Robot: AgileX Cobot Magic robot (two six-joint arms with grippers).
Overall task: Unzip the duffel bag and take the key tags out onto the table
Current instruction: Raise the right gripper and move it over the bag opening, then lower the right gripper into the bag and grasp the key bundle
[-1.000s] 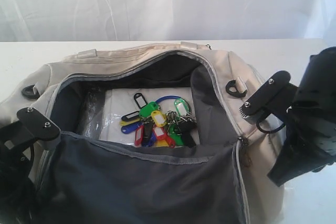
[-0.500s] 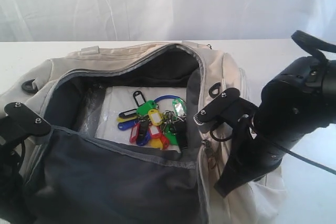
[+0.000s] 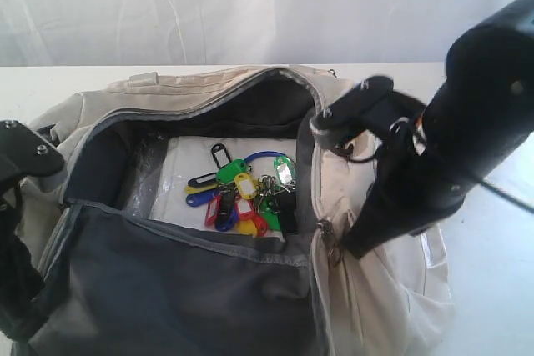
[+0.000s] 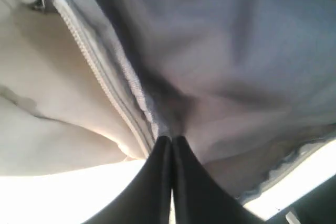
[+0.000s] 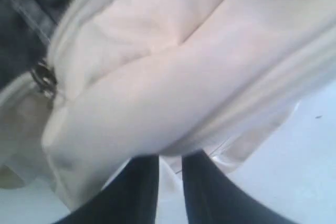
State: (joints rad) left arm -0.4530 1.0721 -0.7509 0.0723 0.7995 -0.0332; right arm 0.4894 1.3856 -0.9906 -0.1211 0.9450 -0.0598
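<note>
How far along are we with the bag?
Done: the duffel bag is unzipped, its flap folded open. In hand: left fingers pinch the flap's zipper edge; right fingers sit at the bag's end, grip unclear. To do: the key tags lie inside, none on the table.

Items on the one white surface (image 3: 100, 77), by number.

One duffel bag (image 3: 375, 289). It holds one bunch of key tags (image 3: 246, 193) in five colours: at least two black, two green, two yellow and two red, plus at least two blue. The tags overlap, so no exact total can be read; roughly a dozen show. One blue loop (image 3: 265, 155) arches over the bunch, and one white sheet (image 3: 179, 164) lies beneath it. One metal zip pull (image 3: 327, 248) shows. There are two pincers, one per arm: the left pincer (image 4: 170, 142) and the right pincer (image 5: 170, 157).
</note>
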